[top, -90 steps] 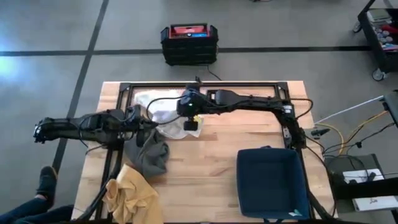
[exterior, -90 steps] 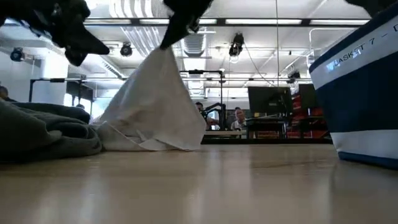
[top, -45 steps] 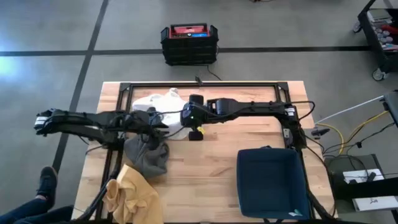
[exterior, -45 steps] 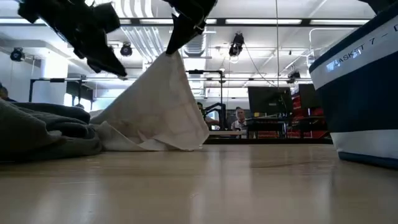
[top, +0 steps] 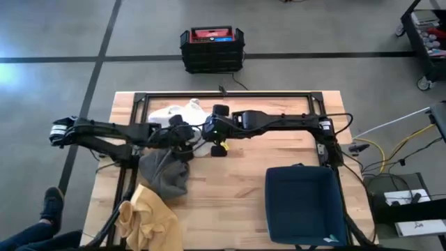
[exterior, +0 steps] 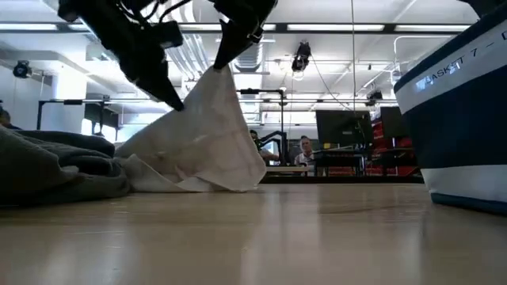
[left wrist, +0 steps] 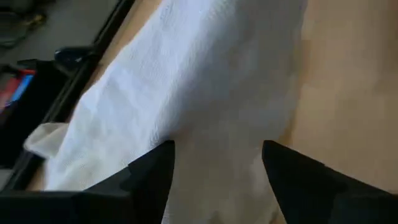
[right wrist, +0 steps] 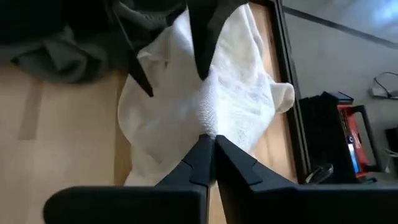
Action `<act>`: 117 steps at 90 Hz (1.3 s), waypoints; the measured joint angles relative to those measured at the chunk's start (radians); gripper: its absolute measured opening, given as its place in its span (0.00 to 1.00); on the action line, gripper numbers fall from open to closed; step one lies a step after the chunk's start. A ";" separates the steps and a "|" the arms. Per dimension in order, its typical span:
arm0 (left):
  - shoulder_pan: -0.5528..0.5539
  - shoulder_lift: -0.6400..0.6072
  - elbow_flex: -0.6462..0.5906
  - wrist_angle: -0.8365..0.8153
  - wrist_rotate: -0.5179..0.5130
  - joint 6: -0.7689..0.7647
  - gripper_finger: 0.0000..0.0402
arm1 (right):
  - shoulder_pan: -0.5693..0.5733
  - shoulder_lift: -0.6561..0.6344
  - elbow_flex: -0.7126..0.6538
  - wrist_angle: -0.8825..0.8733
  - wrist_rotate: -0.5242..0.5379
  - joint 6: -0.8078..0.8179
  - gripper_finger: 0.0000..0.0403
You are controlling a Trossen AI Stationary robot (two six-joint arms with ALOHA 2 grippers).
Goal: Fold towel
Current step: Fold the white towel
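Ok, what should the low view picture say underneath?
Right gripper lifts the white towel while the open left gripper reaches in.

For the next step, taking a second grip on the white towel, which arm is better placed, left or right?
The left. The left gripper is open with the white towel right ahead of its fingers, free to close on it. The right gripper is already shut on a pinch of the towel and holds it raised.

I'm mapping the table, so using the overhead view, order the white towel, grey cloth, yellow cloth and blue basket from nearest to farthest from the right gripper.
1. White towel, pinched in the right gripper.
2. Grey cloth, toward the left front.
3. Yellow cloth and blue basket, at opposite front corners: too close to call.
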 joint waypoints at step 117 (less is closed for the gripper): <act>-0.078 -0.252 -0.095 -0.139 0.118 -0.148 0.00 | 0.028 -0.079 -0.243 -0.119 -0.151 0.180 0.48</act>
